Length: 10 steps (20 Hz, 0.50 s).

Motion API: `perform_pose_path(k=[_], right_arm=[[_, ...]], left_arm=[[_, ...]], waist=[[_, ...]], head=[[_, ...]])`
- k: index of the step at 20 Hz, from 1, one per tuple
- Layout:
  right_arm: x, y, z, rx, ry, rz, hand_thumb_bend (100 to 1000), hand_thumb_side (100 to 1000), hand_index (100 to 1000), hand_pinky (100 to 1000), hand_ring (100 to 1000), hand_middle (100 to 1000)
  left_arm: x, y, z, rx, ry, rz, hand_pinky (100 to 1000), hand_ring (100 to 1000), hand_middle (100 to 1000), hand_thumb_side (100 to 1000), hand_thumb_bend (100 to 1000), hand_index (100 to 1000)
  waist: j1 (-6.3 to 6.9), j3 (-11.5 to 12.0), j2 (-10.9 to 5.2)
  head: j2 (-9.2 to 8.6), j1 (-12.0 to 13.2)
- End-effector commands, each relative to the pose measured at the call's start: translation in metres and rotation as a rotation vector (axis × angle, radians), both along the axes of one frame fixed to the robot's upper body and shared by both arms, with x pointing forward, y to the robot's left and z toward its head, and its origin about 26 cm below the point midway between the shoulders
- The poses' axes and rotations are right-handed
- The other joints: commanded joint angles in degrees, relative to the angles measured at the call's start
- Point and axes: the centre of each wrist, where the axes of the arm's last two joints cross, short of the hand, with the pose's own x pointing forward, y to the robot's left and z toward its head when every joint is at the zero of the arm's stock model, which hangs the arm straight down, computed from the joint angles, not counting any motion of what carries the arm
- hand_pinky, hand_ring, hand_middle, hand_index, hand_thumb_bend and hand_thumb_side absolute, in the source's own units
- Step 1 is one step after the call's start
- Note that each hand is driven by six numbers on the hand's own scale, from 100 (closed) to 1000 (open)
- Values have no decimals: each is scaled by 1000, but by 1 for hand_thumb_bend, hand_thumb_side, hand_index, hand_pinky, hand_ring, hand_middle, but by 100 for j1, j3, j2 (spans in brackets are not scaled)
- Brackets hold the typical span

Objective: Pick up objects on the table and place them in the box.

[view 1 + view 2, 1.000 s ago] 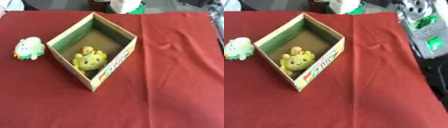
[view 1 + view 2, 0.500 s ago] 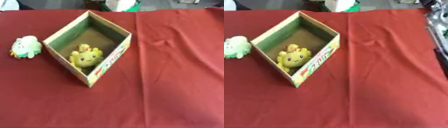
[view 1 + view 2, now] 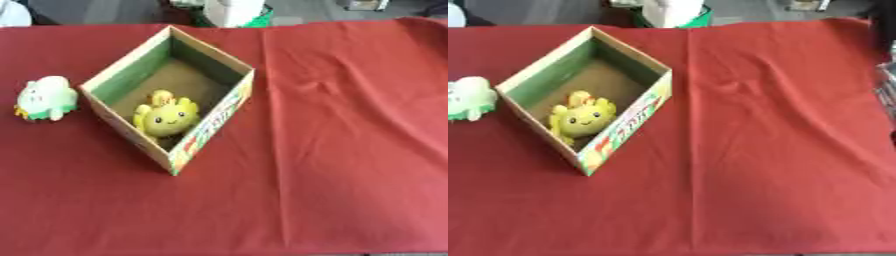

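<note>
- One cardboard box (image 3: 213, 57), open at the top, green inside its walls, turned cornerwise on the bench; its printed side faces the near right
- One yellow plush toy (image 3: 165, 116) with a smiling face, lying inside the box in its near corner; it leans against the inner walls
- One pale green and white plush toy (image 3: 45, 97), outside the box, on the bench just to the left of it; apart from the box wall, not touching
- So two toys in all: one in the box, one on the cloth
- No hand of the robot shows in either view; whether either is open or closed cannot be told
- The bench (image 3: 350, 150) is covered by one red cloth, creased right of the box; it fills most of both views
- Beyond the far edge, a white and green object (image 3: 234, 11) stands on a grey floor; at the right edge of the right eye view a dark shape shows, too cut off to make out
</note>
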Motion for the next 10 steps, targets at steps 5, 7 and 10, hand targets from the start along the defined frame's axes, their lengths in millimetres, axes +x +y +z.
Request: perform_pose_path(k=[5,7,10], right_arm=[[-6,-9,2,19,-41,-33,100,913,913,853,793,775],[-7,-10,0,23,-35,-44,100,911,911,855,792,774],[-7,-10,-2,25,-31,-47,100,911,909,856,792,773]], left_arm=[[17,21,26,358,273,159,737,761,824,914,360,950],[23,23,30,421,322,184,744,764,825,954,456,953],[35,24,33,483,390,206,749,768,827,1000,616,957]], waist=[[0,-27,-151],[1,-32,-158],[2,-37,-161]], head=[[78,276],[74,314],[61,359]])
